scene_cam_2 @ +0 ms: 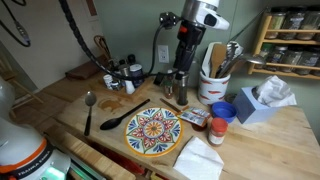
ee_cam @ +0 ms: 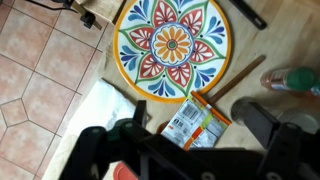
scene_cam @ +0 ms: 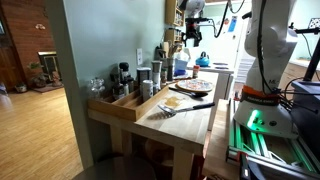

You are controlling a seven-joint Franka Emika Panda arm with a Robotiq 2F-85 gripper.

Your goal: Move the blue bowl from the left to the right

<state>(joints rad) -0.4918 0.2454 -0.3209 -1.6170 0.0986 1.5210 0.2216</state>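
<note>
The gripper hangs above the wooden surface, over the far edge of the round painted plate. In the wrist view its two fingers are spread far apart with nothing between them, so the gripper is wide open and holds nothing. The blue bowl sits to the right of the plate, near the robot arm but not touching the gripper. It is just beside a light blue tissue box on its right. A small pot with a red top stands just in front of it. An orange packet lies between the plate and the bowl, and the wrist view shows this packet right below the open gripper, next to the plate. A white napkin lies at the near right of the plate. To the left of the plate lie a black ladle and a metal spoon. Behind the bowl is a white pot full of kitchen tools. Some dark jars and cables crowd the far left of the surface. In an exterior view from the side, the gripper is high over the far end of the surface, and a wooden tray of bottles runs along its left edge. A blurry thing at the right edge of the wrist view is too unclear to name.
</note>
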